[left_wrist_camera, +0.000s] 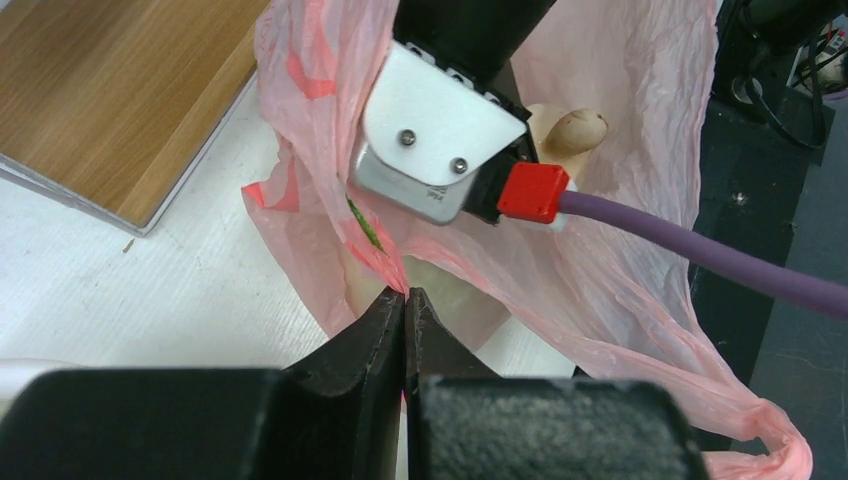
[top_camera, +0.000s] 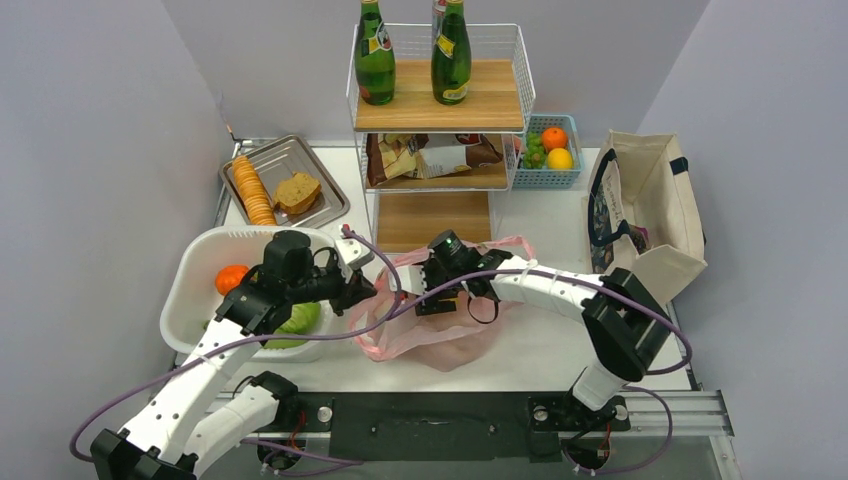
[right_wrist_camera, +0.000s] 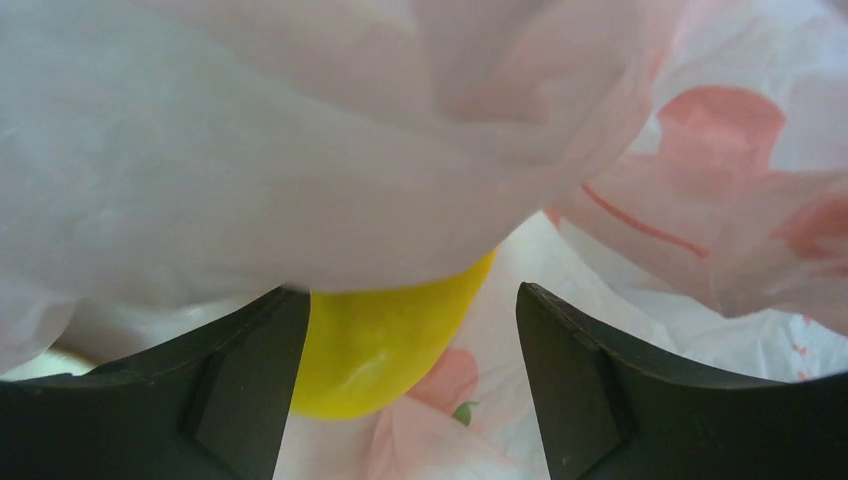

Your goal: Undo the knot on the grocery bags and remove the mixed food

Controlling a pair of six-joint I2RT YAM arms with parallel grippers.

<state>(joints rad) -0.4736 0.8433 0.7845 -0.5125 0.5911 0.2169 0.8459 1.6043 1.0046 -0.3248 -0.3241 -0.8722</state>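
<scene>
The left arm stretches forward, the left end effector (left_wrist_camera: pixel 405 300) pinched tight on the rim of the pink bag (top_camera: pixel 455 345). The right end effector (right_wrist_camera: pixel 410 300), jaws spread, dips inside that bag.

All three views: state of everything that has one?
pink bag: mouth open, no knot visible
lemon: in the pink bag, not gripped
mushroom: in the pink bag
left end effector: shut on the pink bag's edge
right end effector: open, inside the pink bag, near the lemon
green bottles: upright on the top shelf
canvas tote: mouth open
</scene>
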